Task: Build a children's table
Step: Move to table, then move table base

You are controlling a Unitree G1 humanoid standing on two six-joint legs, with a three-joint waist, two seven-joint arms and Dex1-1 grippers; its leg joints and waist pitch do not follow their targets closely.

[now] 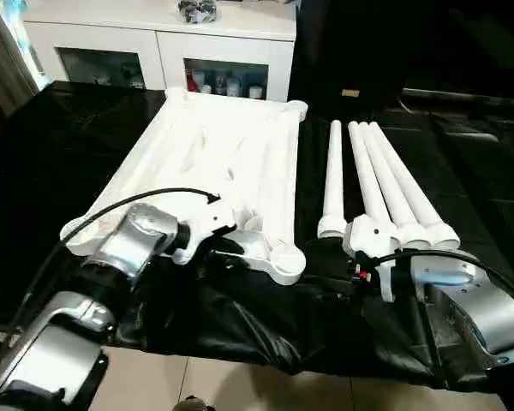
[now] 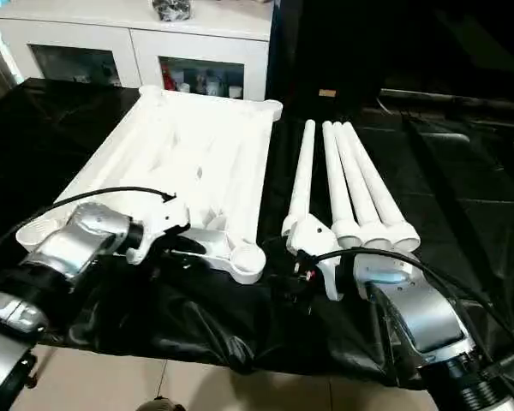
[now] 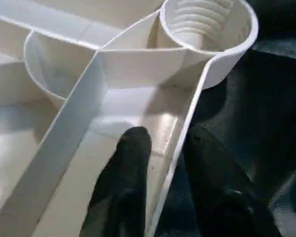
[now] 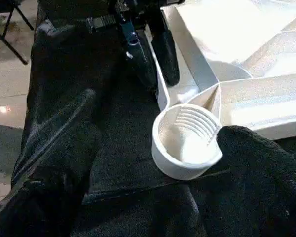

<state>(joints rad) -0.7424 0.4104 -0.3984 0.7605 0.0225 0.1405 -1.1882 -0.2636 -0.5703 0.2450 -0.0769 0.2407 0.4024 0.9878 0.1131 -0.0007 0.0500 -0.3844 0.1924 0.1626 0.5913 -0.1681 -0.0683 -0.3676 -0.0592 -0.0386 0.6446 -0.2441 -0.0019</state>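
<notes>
Strong contrast is seen in the head views: the white table top (image 1: 207,163) and legs (image 1: 385,184) are rendered bright, nearly washed out, against the dark cloth (image 1: 240,317), where soft sheen is caught on the folds. Pale glare is reflected from the floor tiles (image 4: 5,98). In the wrist views the near black fingers (image 3: 123,187) are blurred.
</notes>
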